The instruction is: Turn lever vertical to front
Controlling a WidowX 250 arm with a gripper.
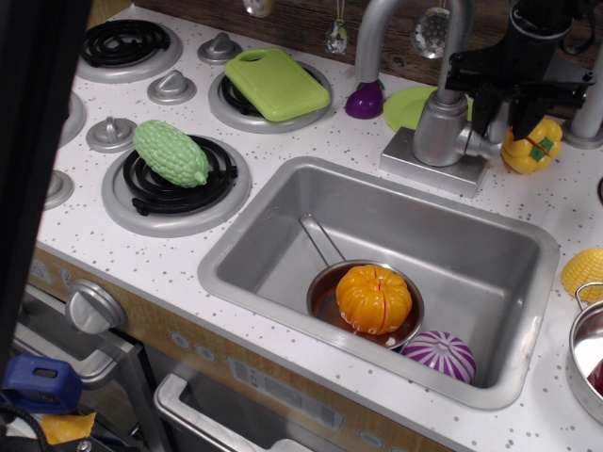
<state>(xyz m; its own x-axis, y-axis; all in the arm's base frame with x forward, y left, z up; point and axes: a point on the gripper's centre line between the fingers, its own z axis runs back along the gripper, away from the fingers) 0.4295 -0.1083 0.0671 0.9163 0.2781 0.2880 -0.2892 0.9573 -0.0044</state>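
The lever (498, 125) is a short flat grey handle standing upright on a stubby peg (482, 146) at the right side of the faucet's cylindrical body (439, 127), behind the sink. My black gripper (499, 111) hangs over it from the upper right. One finger (480, 105) is on the lever's left and the other on its right, so the lever stands in the gap between them. The jaws look apart, and most of the lever is hidden by them.
The tall curved spout (377, 24) rises left of the gripper. A yellow pepper (533, 146) lies right of the lever. The sink (273, 212) holds a pan with an orange (374, 297) and a purple onion (443, 354). A green plate (407, 105) and a cutting board (276, 83) lie behind.
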